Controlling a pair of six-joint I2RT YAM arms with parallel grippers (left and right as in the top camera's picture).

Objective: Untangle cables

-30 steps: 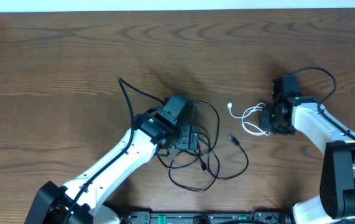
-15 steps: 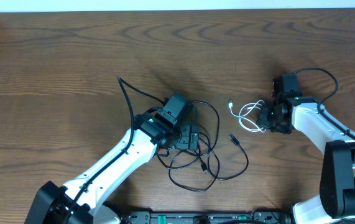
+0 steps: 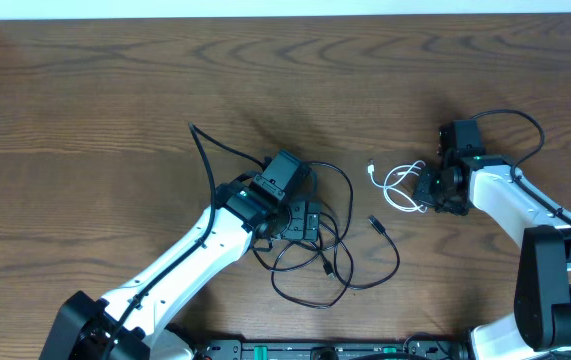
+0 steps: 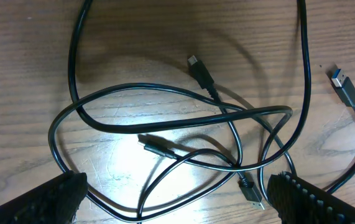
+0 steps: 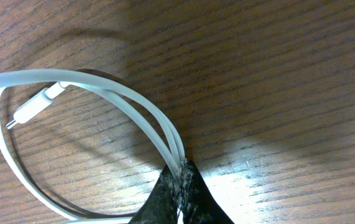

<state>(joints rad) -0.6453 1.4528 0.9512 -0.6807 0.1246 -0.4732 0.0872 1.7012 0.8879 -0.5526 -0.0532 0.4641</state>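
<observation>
A loose tangle of black cables [image 3: 333, 262] lies at the table's centre front, one plug end [image 3: 376, 224] at its right. My left gripper [image 3: 303, 222] hovers over the tangle's left part, open. In the left wrist view the crossing black cables [image 4: 183, 124] lie between the spread fingers [image 4: 59, 196], with nothing gripped [image 4: 177, 208]. The short white cable [image 3: 395, 186] lies coiled to the right, apart from the black ones. My right gripper [image 3: 427, 190] is shut on its loops. The right wrist view shows the white cable [image 5: 115, 93] pinched at the tips [image 5: 182, 180], its plug [image 5: 34, 112] lying free on the wood.
A thicker black wire [image 3: 205, 160] runs from the left arm across the wood. Another one [image 3: 525, 125] arcs behind the right arm. The arm bases and a rail [image 3: 335, 350] line the front edge. A pale strip [image 3: 285, 8] marks the table's far edge.
The right gripper shifted slightly left and back with the white cable, and its loops moved with it. The left arm and the black cables stayed put.
</observation>
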